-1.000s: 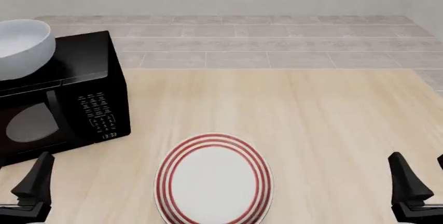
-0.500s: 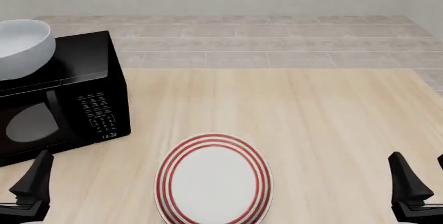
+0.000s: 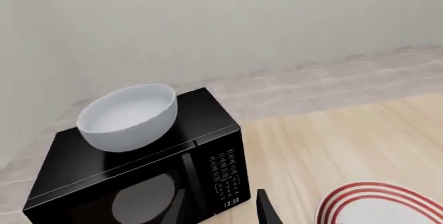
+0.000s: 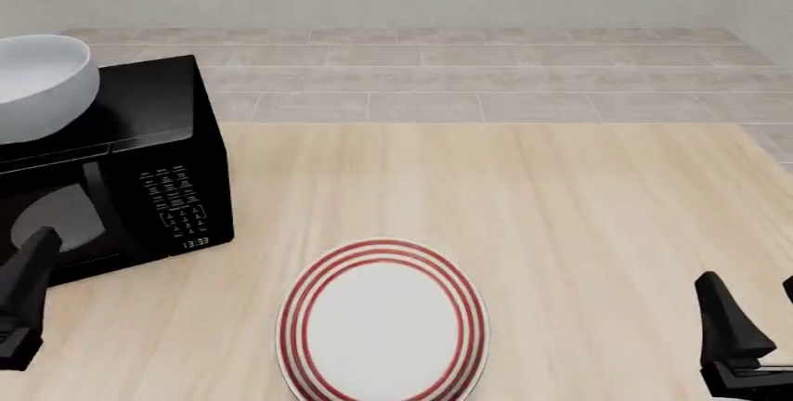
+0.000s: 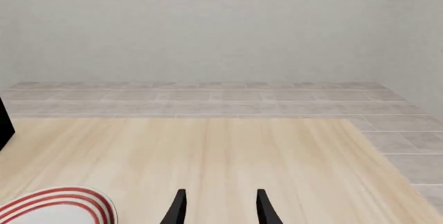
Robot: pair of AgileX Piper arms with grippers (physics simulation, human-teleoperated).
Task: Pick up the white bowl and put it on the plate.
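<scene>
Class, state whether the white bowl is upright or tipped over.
Upright: the white bowl rests on the microwave, with its open mouth facing up.

Bright, flat, even light in all three views; no clear source direction. Renders are sharp edge to edge, no blur, noise or lens distortion. Shadows barely there: no dark cast shadow under the plate [image 4: 383,321] on the table [image 4: 582,206]. Bowl [image 3: 128,116] has soft grey shading on its underside, no hard glare. Microwave [image 4: 136,174] door shows a dull grey reflection. Wall plain, evenly lit.
</scene>
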